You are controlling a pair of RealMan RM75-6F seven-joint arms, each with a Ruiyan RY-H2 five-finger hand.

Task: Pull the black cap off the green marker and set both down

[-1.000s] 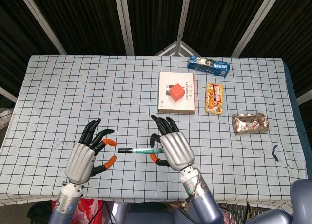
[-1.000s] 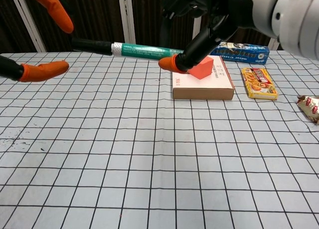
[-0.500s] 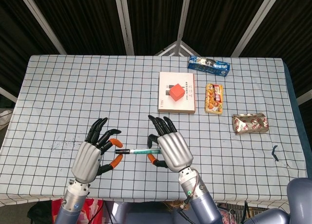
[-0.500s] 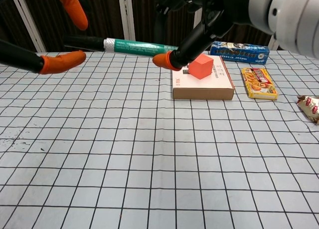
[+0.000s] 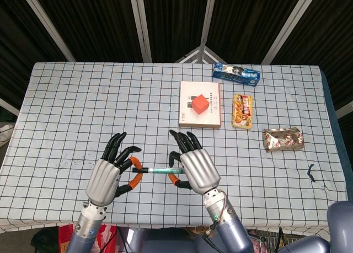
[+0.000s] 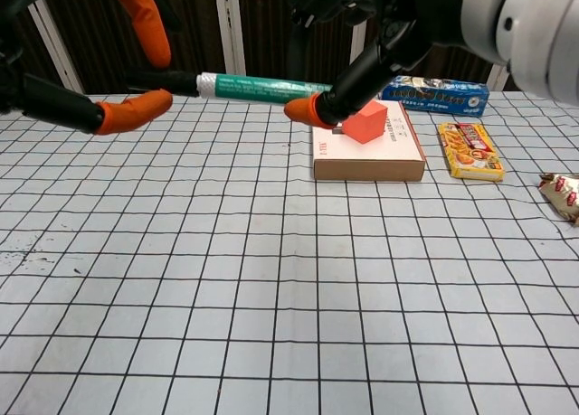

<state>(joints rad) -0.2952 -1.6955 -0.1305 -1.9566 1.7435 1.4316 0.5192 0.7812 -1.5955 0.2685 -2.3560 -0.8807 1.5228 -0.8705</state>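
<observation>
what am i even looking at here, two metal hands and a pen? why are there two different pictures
These are two robot arms ending in human-shaped hands with black fingers and orange tips. One picture looks down from a camera at the robot's head; the other looks forward from its chest, low over the table.

The right hand holds a green marker level above the checked tablecloth. The left hand has its fingertips around the marker's black cap, though whether it already grips the cap is hard to tell.

Further back lie a flat white box with a red cube on it, a blue packet, an orange snack packet and a crumpled silver wrapper.
</observation>
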